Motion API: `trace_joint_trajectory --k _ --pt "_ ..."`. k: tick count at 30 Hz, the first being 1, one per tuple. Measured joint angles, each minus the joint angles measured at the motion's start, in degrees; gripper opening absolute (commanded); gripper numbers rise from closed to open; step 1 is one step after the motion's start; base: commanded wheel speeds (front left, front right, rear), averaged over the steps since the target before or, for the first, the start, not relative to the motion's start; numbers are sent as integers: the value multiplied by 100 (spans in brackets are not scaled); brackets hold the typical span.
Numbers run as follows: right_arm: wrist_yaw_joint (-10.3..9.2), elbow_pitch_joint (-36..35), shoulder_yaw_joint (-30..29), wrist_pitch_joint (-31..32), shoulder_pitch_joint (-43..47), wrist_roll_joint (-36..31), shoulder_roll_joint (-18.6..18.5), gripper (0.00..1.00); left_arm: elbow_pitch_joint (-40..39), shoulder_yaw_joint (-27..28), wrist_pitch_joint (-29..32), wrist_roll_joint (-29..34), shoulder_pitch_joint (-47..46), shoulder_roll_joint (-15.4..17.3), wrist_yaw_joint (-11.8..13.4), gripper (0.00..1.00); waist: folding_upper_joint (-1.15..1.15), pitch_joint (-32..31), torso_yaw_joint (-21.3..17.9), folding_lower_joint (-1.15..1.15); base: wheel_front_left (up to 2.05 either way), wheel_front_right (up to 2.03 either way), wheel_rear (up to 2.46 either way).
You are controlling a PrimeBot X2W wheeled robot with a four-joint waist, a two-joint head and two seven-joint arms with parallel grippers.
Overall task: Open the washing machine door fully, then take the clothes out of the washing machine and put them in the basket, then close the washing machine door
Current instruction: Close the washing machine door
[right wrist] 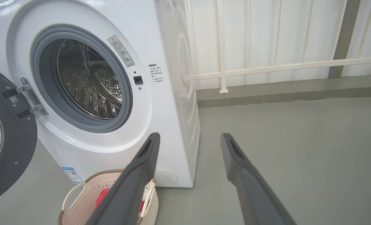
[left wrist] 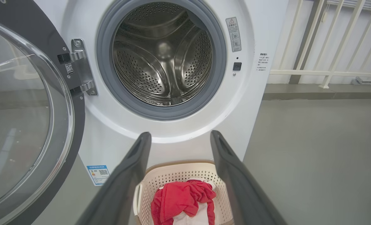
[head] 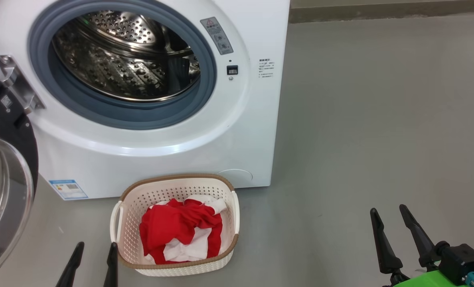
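Left gripper (head: 96,248) and right gripper (head: 388,210) gape empty; clothes (head: 177,227) fill the basket (head: 141,197), so closing the washing machine door (head: 21,143) looks next.

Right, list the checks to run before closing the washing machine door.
1. Drum emptied: ok, bare steel, no fabric seen.
2. Clothes in the basket: ok, red and white heap inside.
3. Gasket free of fabric: ok.
4. Washing machine door open wide, ready to push: ok.
5. Door's swing clears the basket: cannot tell; it stands on the floor close before the washing machine.
6. Left gripper and right gripper open, empty: ok.
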Motion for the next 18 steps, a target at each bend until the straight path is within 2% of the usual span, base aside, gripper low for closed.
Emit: trace_joint_trajectory --k 8,18 --pt "0 33 142 0 1 0 -29 100 112 152 0 -31 1 -102 0 100 0 -18 258 0 0 0 0" --pt "0 196 485 0 -10 8 -121 100 308 274 0 -135 15 -169 9 100 0 -89 899 0 0 0 0"
